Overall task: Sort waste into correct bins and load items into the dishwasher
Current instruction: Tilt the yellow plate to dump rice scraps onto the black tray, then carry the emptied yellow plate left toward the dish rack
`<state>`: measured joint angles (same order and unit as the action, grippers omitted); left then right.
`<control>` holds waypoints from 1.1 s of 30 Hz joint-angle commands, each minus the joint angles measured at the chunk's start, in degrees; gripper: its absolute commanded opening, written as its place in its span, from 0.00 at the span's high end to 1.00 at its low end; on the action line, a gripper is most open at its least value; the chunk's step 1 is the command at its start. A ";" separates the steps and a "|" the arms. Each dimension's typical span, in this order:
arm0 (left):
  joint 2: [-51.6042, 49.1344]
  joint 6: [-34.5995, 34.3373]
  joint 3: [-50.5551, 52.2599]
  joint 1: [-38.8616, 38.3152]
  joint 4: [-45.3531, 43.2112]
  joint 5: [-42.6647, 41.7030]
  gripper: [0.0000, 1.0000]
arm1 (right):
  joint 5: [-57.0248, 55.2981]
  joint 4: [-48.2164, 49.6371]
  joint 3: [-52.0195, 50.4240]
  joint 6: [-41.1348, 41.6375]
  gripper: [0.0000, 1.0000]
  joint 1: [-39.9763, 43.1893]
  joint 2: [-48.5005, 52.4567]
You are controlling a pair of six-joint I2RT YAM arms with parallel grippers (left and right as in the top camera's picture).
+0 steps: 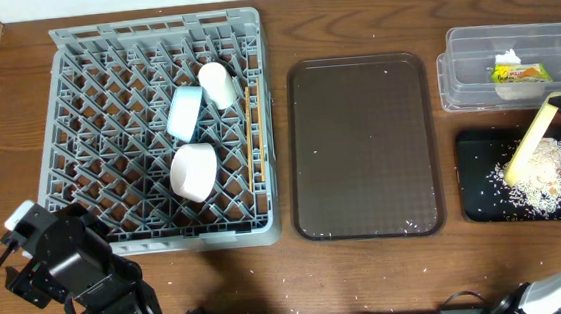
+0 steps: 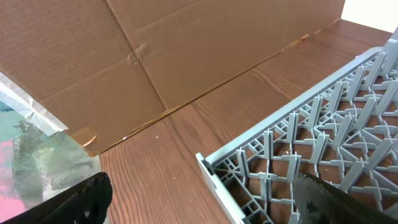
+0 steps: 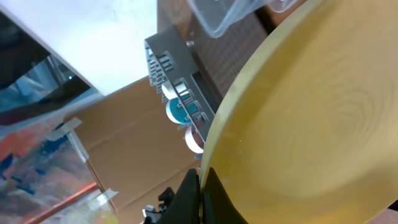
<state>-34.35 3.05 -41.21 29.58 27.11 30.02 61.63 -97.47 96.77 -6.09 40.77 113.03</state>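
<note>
- Dish rack (image 1: 86, 112) holds the white bowl (image 1: 194, 172), blue bowl (image 1: 185, 112), white cup (image 1: 217, 84) and chopsticks (image 1: 253, 139); loading looks nearly done.
- Clear tub (image 1: 472, 40) holds the wrapper (image 1: 517, 71).
- Yellow plate (image 1: 532, 142) remains: right claw (image 3: 200, 193) is clamped on its rim, tilting it above the black tray (image 1: 478, 177), where rice (image 1: 543, 181) lies.
- Only the left wrist view shows the left claw (image 2: 205, 211) apart, empty, beside the rack's corner.
- Some rice dots the tray's floor.

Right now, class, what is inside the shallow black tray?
Loose white rice lies heaped in the black tray. The tilted yellow plate held above it hides whatever sits beneath its edge.
</note>
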 commanded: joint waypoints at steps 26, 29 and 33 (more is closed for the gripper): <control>0.09 0.37 -1.29 0.20 0.11 0.68 0.06 | 1.09 -0.04 -2.91 -0.61 0.99 1.81 -4.42; 0.09 0.37 -1.29 0.20 0.11 0.68 0.06 | 2.10 0.87 -2.89 -1.49 0.99 1.53 -4.79; 0.09 0.37 -1.29 0.20 0.11 0.68 0.06 | 2.08 -0.07 -2.93 -1.46 0.99 1.38 -5.77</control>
<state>-34.35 3.05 -41.21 29.58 27.11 30.00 61.32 -97.32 94.00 -6.17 42.24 109.97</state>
